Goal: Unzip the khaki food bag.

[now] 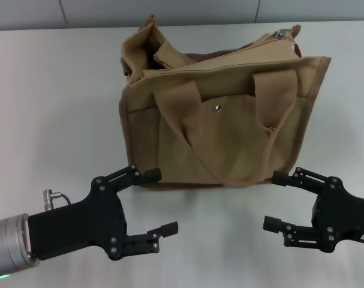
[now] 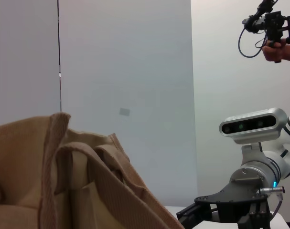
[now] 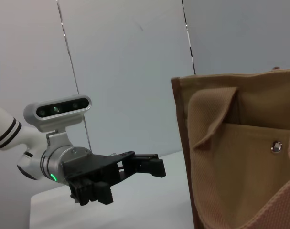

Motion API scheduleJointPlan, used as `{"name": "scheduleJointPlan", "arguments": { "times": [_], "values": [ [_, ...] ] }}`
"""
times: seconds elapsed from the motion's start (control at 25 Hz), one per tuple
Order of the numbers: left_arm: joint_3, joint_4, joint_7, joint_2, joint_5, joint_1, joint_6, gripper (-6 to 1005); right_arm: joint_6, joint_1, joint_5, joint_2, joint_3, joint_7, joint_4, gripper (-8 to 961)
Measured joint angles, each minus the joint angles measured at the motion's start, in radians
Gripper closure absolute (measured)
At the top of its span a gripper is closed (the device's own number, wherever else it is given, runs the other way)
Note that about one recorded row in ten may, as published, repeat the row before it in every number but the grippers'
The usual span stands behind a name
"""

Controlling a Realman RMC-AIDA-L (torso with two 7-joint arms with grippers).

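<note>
Bare table (image 1: 56, 90) flanks the bag (image 1: 229, 120) (both sides).

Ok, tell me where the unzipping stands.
Done: the bag looks already open along much of its top, gaping at its left end, with the metal pull at the far right end. In hand: nothing. The left gripper and right gripper both sit open on the near side of the bag, clear of it. Left: whether any zipper stays closed by the pull can't be told.

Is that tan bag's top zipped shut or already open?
Open, at least partly: the khaki food bag gapes at its far-left corner, showing a dark interior, with the zipper pull at the far-right end.
</note>
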Motion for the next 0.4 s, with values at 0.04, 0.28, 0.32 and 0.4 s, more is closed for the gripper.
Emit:
{"name": "scheduleJointPlan", "arguments": {
  "times": [0.04, 0.28, 0.32, 0.4],
  "values": [
    [0.0, 0.0, 0.0, -0.001, 0.0, 0.0, 0.0, 153, 0.002, 0.0, 0.0, 0.0, 0.0, 0.0, 0.0, 104],
    [-0.01, 0.0, 0.009, -0.007, 0.001, 0.003, 0.0, 153, 0.01, 0.002, 0.005, 0.002, 0.001, -0.001, 0.001, 104],
    [-0.01, 0.0, 0.009, -0.007, 0.001, 0.003, 0.0, 153, 0.01, 0.003, 0.005, 0.002, 0.002, -0.001, 0.001, 104],
    [-0.01, 0.0, 0.009, -0.007, 0.001, 0.003, 0.0, 153, 0.01, 0.003, 0.006, 0.003, 0.005, -0.002, 0.001, 104]
  ]
}}
